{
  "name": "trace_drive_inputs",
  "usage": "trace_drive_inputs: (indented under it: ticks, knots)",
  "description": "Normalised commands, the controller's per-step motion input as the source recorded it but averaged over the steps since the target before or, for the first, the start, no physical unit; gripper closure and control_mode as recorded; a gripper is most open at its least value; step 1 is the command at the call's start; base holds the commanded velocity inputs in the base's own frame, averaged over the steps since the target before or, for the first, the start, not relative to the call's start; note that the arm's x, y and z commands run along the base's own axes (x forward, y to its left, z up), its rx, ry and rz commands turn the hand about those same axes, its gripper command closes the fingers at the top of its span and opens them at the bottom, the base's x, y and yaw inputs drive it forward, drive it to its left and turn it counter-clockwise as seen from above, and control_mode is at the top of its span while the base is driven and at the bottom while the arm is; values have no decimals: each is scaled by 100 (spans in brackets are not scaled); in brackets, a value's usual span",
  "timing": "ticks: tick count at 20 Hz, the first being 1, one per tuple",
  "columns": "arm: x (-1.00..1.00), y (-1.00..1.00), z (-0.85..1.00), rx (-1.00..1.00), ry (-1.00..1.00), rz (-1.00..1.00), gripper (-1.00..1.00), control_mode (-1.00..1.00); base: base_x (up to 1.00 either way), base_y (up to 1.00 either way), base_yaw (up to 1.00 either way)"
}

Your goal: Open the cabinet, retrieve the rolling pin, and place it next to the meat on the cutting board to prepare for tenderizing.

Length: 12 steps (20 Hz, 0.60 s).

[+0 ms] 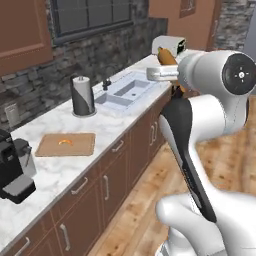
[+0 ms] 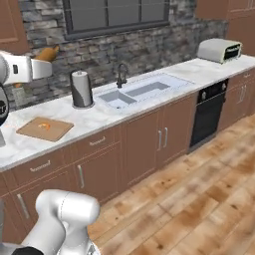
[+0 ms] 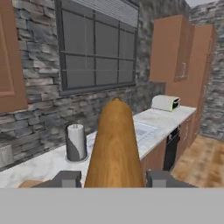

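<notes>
rolling pin (image 3: 114,146) retrieved and clamped between the fingers (image 3: 65,178), carried high above the counter (image 2: 99,119), while the cutting board (image 1: 65,145) with the meat (image 1: 65,142) lies well below, so only the placing beside it looks left.

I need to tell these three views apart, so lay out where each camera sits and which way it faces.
Left base view: behind the arm's left, looking along the counter at the cutting board; the arm fills its right.
Right base view: behind the arm's right, facing the sink; the arm shows at left, carrying the rolling pin.
Hand view: on the hand, looking along the pin between the jaws toward the window.
Shared: all three show the paper towel roll and toaster.
</notes>
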Motion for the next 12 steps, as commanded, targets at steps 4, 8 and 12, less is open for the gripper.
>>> trace_drive_inputs:
  ticks: [4,8,12]
  knots:
    - [0,0,0,0,0,0,100,100,55,0,55]
    - [0,0,0,0,0,0,100,100,1,1,55]
    - [0,0,0,0,0,0,100,100,-4,0,50]
